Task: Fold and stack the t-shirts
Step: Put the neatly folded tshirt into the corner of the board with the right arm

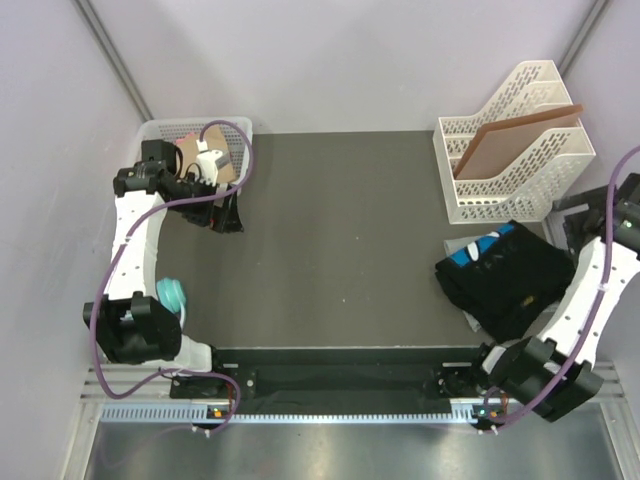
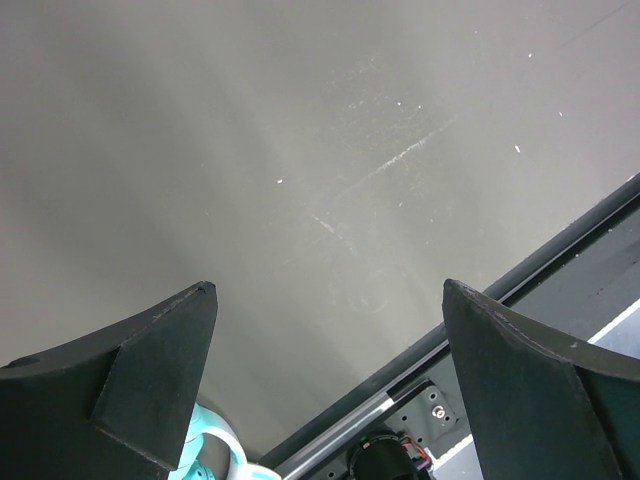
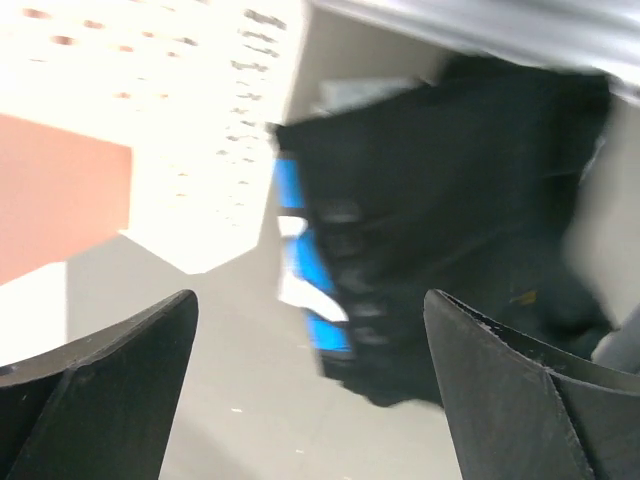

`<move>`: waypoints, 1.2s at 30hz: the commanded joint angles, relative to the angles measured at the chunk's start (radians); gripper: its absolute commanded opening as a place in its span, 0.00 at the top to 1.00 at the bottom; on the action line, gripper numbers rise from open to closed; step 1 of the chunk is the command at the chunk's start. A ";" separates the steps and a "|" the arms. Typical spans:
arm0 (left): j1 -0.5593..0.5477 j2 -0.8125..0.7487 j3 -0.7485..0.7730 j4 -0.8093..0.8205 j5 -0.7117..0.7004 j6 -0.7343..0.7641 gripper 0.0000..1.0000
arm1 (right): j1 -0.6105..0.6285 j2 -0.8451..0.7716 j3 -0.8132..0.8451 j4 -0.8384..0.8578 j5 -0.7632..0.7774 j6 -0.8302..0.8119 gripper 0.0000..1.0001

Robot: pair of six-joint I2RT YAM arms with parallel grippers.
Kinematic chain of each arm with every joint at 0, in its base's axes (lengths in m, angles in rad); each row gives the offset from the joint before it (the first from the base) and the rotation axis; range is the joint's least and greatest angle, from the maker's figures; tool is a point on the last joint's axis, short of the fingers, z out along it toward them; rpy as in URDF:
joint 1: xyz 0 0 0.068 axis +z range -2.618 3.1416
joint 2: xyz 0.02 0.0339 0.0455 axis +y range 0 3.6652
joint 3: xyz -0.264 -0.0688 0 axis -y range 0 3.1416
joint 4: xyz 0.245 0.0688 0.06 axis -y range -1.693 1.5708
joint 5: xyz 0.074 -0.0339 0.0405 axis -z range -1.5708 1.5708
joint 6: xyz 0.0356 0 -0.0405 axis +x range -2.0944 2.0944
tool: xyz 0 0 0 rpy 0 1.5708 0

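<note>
Left gripper (image 2: 330, 290): far left of white plastic file rack (image 1: 510, 150), by white mesh basket (image 1: 160, 130). Fingers spread wide, nothing in them, bare dark table mat (image 1: 340, 240) below.

Big black folded t-shirt with blue-and-white print (image 1: 505, 275): on mat, just in front of rack.

Right gripper (image 3: 310, 295): over shirt, fingers wide apart, holding nothing.

Step, my guess: black shirt folded and put down.

Next: find light grey shirt, then fold and stack it.

Hard to see: right wrist view blurry. Pale bit (image 1: 458, 245) peeks by black shirt; cannot tell if grey shirt. Basket stuff unclear.
</note>
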 commanded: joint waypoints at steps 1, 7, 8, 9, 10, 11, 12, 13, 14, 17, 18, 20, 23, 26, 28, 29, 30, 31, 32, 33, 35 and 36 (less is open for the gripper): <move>0.007 -0.015 0.038 -0.032 0.015 0.017 0.01 | 0.036 -0.113 0.140 -0.065 0.000 0.029 0.07; 0.005 -0.014 0.043 -0.029 0.007 0.003 0.01 | 0.126 -0.142 0.002 0.207 -0.243 0.127 0.06; 0.007 -0.012 0.043 -0.029 0.010 0.000 0.01 | 0.129 -0.129 -0.062 0.226 -0.274 0.135 0.06; 0.007 -0.010 0.041 -0.029 0.016 -0.004 0.01 | 0.132 -0.088 -0.093 0.243 -0.283 0.135 0.05; 0.007 -0.012 0.038 -0.029 0.018 -0.004 0.01 | 0.132 -0.064 -0.157 0.275 -0.297 0.135 0.05; 0.005 -0.015 0.038 -0.026 0.016 -0.008 0.01 | 0.132 -0.040 -0.187 0.287 -0.311 0.130 0.05; 0.007 -0.015 0.032 -0.024 0.015 -0.012 0.01 | 0.132 0.007 -0.211 0.301 -0.310 0.121 0.05; 0.007 -0.020 0.034 -0.023 0.016 -0.014 0.01 | 0.132 0.028 -0.251 0.317 -0.287 0.115 0.05; 0.007 -0.021 0.032 -0.023 0.016 -0.015 0.01 | 0.133 0.043 -0.274 0.333 -0.280 0.106 0.04; 0.005 -0.024 0.026 -0.020 0.021 -0.026 0.01 | 0.133 0.091 -0.348 0.386 -0.244 0.090 0.04; 0.007 -0.026 0.024 -0.018 0.019 -0.031 0.01 | 0.133 0.129 -0.357 0.387 -0.230 0.083 0.04; 0.007 -0.024 0.023 -0.020 0.025 -0.034 0.01 | 0.133 0.170 -0.388 0.403 -0.198 0.054 0.03; 0.007 -0.029 0.017 -0.024 0.022 -0.034 0.01 | 0.133 0.247 -0.437 0.435 -0.165 0.021 0.02; 0.007 -0.040 0.000 -0.015 0.016 -0.035 0.01 | 0.133 0.325 -0.462 0.472 -0.175 -0.009 0.02; 0.007 -0.041 -0.017 -0.007 0.010 -0.040 0.01 | 0.133 0.361 -0.456 0.475 -0.162 -0.028 0.02; 0.007 -0.044 -0.025 -0.004 0.006 -0.043 0.01 | 0.133 0.364 -0.451 0.472 -0.162 -0.032 0.02; 0.007 -0.043 -0.038 -0.003 0.003 -0.043 0.01 | 0.133 0.355 -0.445 0.463 -0.165 -0.038 0.02; 0.007 -0.043 -0.046 -0.003 -0.002 -0.044 0.01 | 0.138 0.338 -0.430 0.450 -0.174 -0.048 0.02; 0.007 -0.046 -0.054 0.005 -0.007 -0.046 0.01 | 0.153 0.315 -0.419 0.441 -0.173 -0.048 0.02; 0.007 -0.047 -0.071 0.014 -0.016 -0.050 0.01 | 0.164 0.259 -0.410 0.429 -0.175 -0.042 0.02; 0.007 -0.052 -0.084 0.043 -0.024 -0.060 0.01 | 0.182 0.194 -0.374 0.427 -0.190 -0.023 0.00; 0.007 -0.053 -0.091 0.052 -0.028 -0.070 0.01 | 0.188 0.130 -0.362 0.430 -0.194 -0.012 0.00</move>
